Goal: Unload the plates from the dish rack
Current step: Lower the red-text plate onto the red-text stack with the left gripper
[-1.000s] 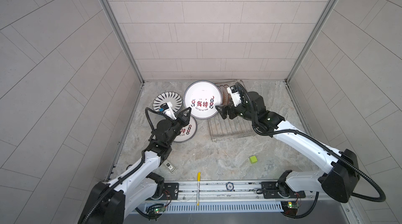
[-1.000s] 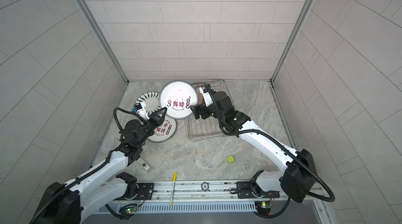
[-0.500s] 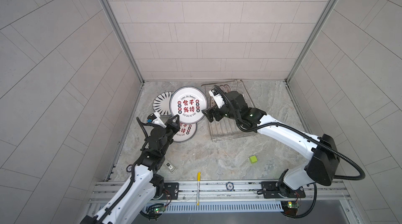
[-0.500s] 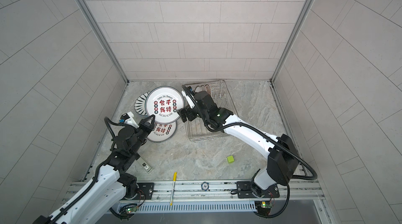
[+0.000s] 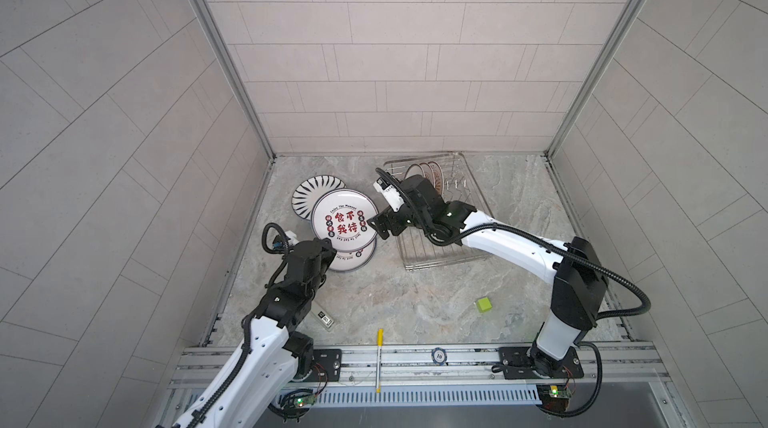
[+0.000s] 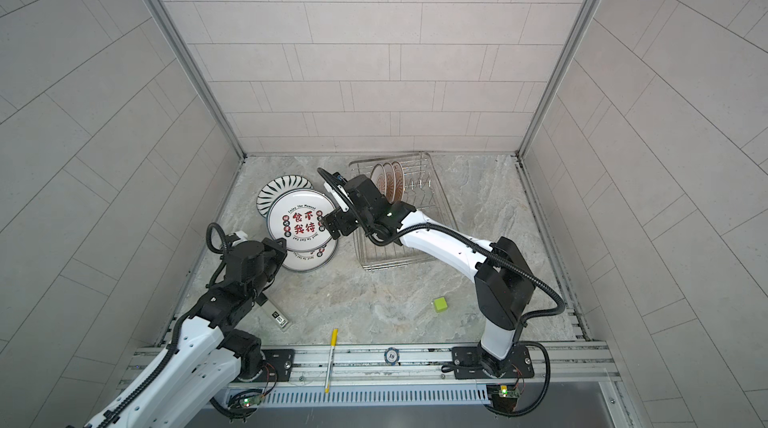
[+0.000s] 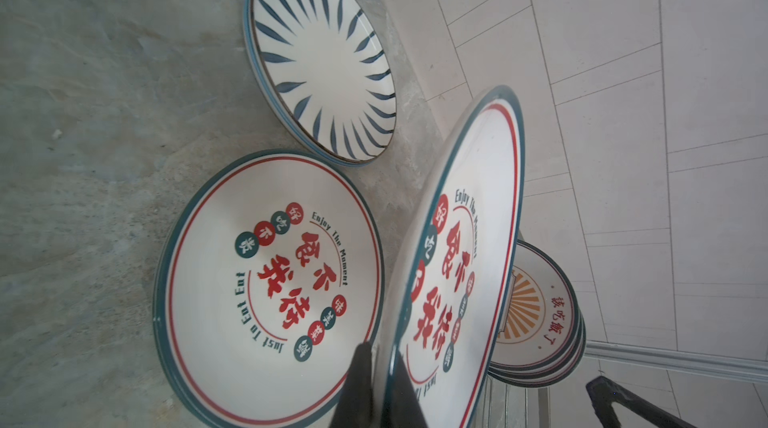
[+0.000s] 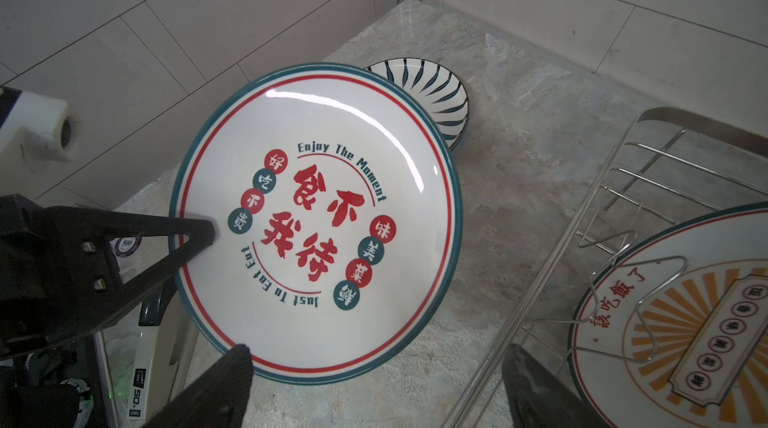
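The left gripper [image 7: 380, 392] pinched the near rim of a lettered plate [image 5: 344, 224], tilted over a matching plate [image 7: 266, 280] lying flat left of the dish rack [image 5: 428, 257], where sunburst plates [image 5: 428, 170] stood at the far end. The right gripper [image 5: 379, 227] gaped beside the held plate's right rim. Open tabletop [image 5: 415, 301] lay nearer. A second earlier the plate hung farther back, by the rack's far-left corner. Only the left wrist view showed the lower plate's whole face.

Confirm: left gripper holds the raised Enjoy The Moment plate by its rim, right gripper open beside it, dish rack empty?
Not empty: both top views show the dish rack holding sunburst plates. The rest is right: left gripper shut on the raised plate at its rim, right gripper open beside it.
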Action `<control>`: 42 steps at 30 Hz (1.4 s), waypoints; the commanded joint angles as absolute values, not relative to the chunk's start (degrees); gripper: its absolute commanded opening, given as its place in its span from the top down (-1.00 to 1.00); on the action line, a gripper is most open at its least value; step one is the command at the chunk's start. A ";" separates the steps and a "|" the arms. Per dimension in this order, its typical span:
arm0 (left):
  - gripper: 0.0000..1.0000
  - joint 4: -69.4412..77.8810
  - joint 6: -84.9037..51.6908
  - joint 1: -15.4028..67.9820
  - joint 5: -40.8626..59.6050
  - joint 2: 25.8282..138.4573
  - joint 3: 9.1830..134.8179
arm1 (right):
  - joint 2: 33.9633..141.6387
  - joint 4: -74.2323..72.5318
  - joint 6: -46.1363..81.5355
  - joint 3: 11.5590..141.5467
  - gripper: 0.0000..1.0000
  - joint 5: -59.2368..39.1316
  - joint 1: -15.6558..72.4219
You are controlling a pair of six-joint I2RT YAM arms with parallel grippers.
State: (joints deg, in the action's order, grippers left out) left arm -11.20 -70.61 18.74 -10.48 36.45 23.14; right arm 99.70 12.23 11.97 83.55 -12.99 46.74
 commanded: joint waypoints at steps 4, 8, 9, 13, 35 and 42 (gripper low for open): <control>1.00 -12.52 -76.37 18.19 -13.42 37.21 23.88 | 100.83 14.05 10.81 85.34 -0.90 -13.36 47.29; 1.00 -11.57 -79.01 17.85 -13.26 38.39 21.83 | 101.67 14.57 10.50 85.42 -0.89 -14.01 47.45; 1.00 -11.20 -79.35 17.61 -12.58 39.01 21.51 | 101.94 14.75 10.46 85.58 -0.89 -14.09 47.45; 1.00 -10.82 -79.89 17.08 -10.91 41.29 21.38 | 102.96 15.67 10.20 86.21 -0.87 -14.60 47.50; 0.87 -7.40 -82.11 13.62 -6.62 48.75 17.84 | 106.52 18.76 9.41 89.45 -0.80 -14.48 48.34; 0.66 -5.74 -81.79 13.45 -5.21 51.25 17.80 | 106.72 19.05 9.45 89.71 -0.79 -14.44 48.43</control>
State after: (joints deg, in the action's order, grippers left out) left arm -8.19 -81.12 13.87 -5.19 50.65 18.28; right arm 106.28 18.04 10.26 88.71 -14.57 47.97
